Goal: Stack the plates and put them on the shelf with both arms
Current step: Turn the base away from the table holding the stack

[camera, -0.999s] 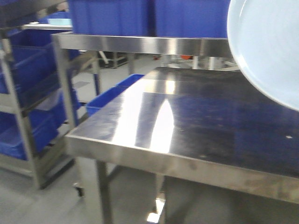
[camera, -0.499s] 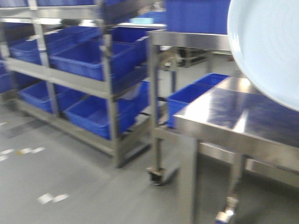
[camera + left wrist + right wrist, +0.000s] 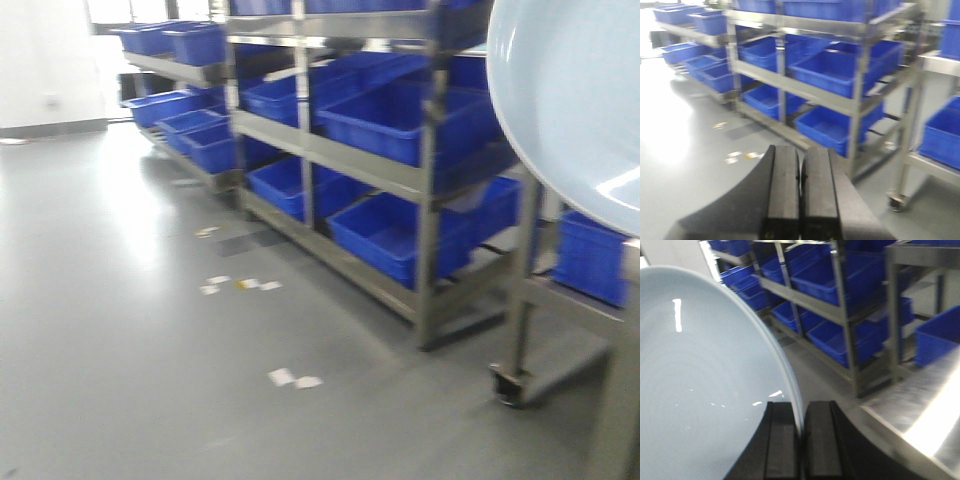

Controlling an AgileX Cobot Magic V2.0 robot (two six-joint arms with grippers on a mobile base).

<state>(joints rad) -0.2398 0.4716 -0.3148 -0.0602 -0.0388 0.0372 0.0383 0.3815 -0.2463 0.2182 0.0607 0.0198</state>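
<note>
A pale bluish-white plate [image 3: 575,95] fills the upper right of the front view, held up on edge in the air. In the right wrist view the same plate [image 3: 700,385] fills the left half, and my right gripper [image 3: 801,407] is shut on its rim, one finger on each side. I cannot tell whether one plate or a stack of two is held. My left gripper [image 3: 800,152] is shut and empty, its black fingers [image 3: 784,185] pressed together above the grey floor.
A steel rack [image 3: 428,190] with several blue bins [image 3: 385,120] runs along the middle and right. A steel table frame on castors [image 3: 520,300] stands at the right, its top [image 3: 920,405] showing in the right wrist view. Grey floor [image 3: 150,340] lies to the left.
The view has swung left: the steel table top that filled it has slid out to the right, and the bin rack and floor have come in. The plate holds its place.
</note>
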